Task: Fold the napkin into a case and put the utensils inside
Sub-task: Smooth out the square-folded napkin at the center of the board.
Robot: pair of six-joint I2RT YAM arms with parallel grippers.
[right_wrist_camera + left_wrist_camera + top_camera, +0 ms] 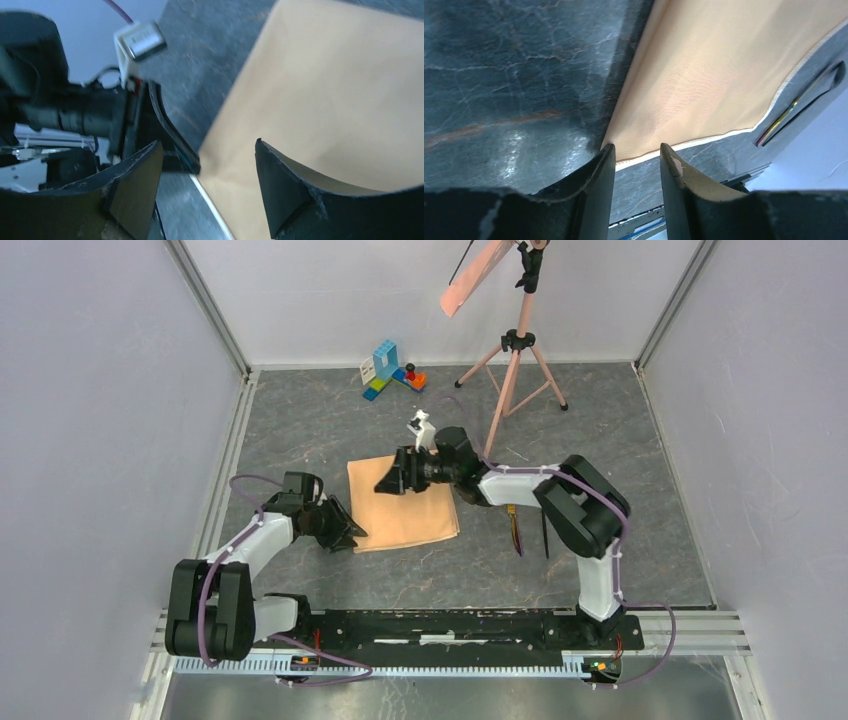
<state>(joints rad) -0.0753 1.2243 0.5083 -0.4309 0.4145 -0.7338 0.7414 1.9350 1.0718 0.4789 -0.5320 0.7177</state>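
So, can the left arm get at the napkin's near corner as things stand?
Probably yes. The left gripper is open right at that corner of the napkin, jaws either side of its edge, and nothing lies in between.

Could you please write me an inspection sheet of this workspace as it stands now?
Surface: dark marbled table, glossy.
Job's things: napkin lies flat, no case formed yet; utensils lie on the table to its right, outside it.
Clutter: toy blocks and a pink tripod at the far side.
Grippers: left gripper open at the napkin's near-left corner; right gripper open over its far edge.
Cables: purple cables run along both arms.
Surroundings: pale walls enclose the table.
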